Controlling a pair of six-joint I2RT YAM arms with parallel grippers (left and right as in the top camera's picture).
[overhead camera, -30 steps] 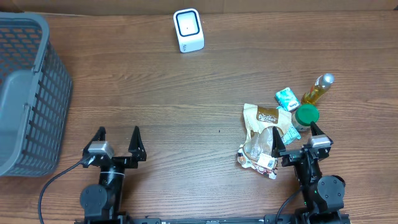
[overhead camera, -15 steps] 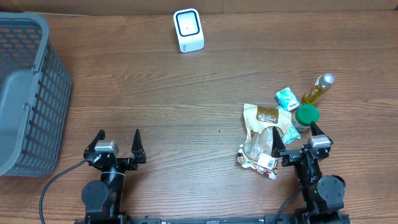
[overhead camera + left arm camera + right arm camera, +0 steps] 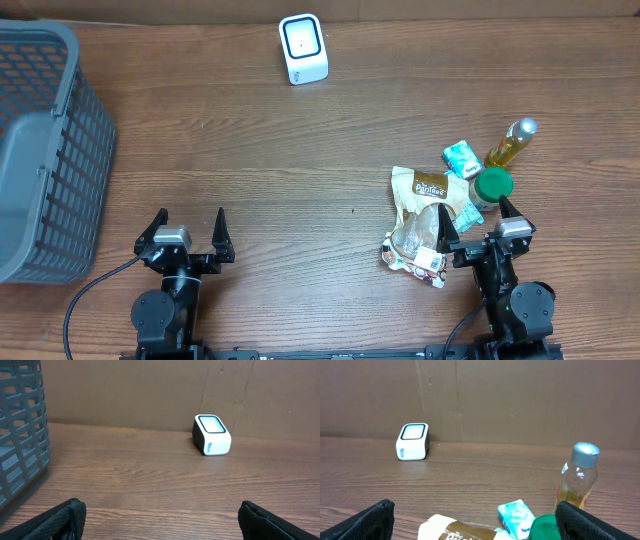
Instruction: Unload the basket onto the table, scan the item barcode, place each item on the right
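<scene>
A white barcode scanner (image 3: 303, 49) stands at the table's far edge, also seen as the scanner (image 3: 212, 434) and the scanner (image 3: 413, 441). Items lie in a cluster at the right: a brown-and-white snack bag (image 3: 425, 207), a teal packet (image 3: 461, 156), a green-lidded jar (image 3: 492, 186) and a bottle of yellow liquid (image 3: 510, 145). My right gripper (image 3: 478, 221) stands open just in front of that cluster, touching nothing; the bag (image 3: 460, 530), packet (image 3: 516, 516) and bottle (image 3: 577, 480) lie ahead of it. My left gripper (image 3: 191, 229) is open over bare wood at the near left.
A grey mesh basket (image 3: 40, 150) fills the far left; its wall (image 3: 22, 435) is close on the left of the left wrist view. A brown cardboard wall backs the table.
The left arm shifted slightly toward the near edge between the earliest frame and now. The right arm and the items have not moved.
</scene>
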